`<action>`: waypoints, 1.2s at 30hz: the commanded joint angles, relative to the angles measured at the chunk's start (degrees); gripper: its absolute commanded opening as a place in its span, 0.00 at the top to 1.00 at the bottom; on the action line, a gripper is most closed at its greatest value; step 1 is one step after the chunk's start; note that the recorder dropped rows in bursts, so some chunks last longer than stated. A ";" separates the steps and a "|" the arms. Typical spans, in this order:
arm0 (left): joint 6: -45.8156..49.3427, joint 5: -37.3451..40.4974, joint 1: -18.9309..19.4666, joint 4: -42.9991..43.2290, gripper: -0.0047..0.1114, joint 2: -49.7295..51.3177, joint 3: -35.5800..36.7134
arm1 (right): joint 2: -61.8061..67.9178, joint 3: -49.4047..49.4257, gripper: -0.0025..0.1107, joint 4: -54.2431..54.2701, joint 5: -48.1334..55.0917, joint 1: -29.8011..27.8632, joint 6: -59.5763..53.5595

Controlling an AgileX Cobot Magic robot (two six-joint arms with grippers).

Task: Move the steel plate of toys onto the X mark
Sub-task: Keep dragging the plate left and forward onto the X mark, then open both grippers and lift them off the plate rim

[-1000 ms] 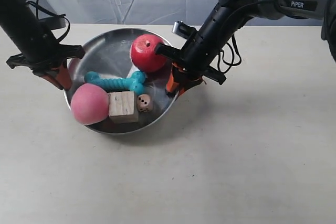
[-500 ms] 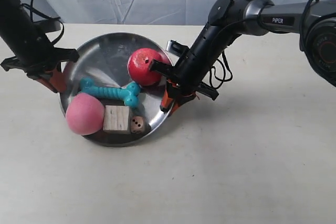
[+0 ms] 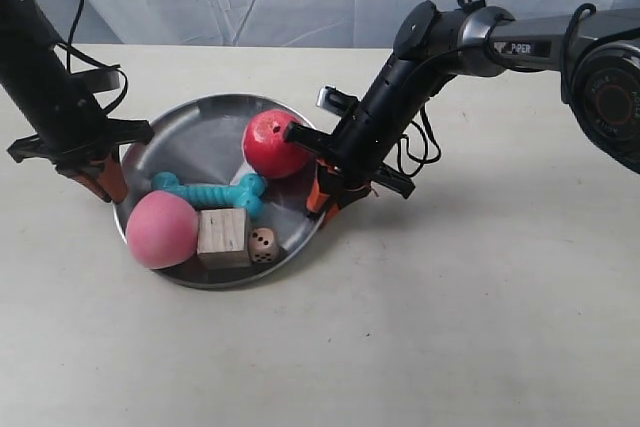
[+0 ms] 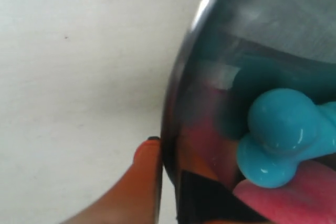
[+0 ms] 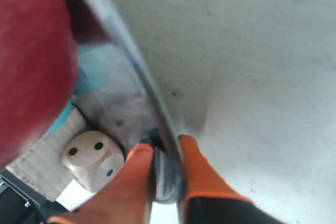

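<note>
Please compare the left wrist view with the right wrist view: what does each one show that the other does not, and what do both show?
Only the left wrist view shows the pink ball. Only the right wrist view shows the red ball, the die and part of the wooden cube. Both show the rim of the steel plate, some of the teal bone, the off-white tabletop and orange jaws at the rim.

steel plate (image 3: 196, 113) 1 | red ball (image 3: 273, 144) 1 | pink ball (image 3: 161, 229) 1 | teal bone (image 3: 210, 190) 1 | wooden cube (image 3: 223, 235) 1 | die (image 3: 264, 243) 1 | grippers 2: left gripper (image 3: 105, 179), right gripper (image 3: 325, 197)
</note>
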 commanded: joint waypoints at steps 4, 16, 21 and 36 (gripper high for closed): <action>0.95 -1.92 -0.68 -2.63 0.96 -0.22 0.26 | 0.25 -0.15 0.75 0.58 -7.36 0.53 0.90; 0.95 -2.71 -0.68 -0.91 0.96 -0.22 0.26 | 0.25 -0.15 0.57 0.58 -7.69 0.53 0.90; 0.82 -2.49 -0.68 0.27 0.96 -0.22 0.26 | 0.25 -0.15 0.57 0.70 -7.01 0.53 0.90; -1.31 -1.83 -0.68 2.87 0.66 -0.22 0.26 | 0.25 -0.15 0.57 0.55 -5.67 0.53 0.43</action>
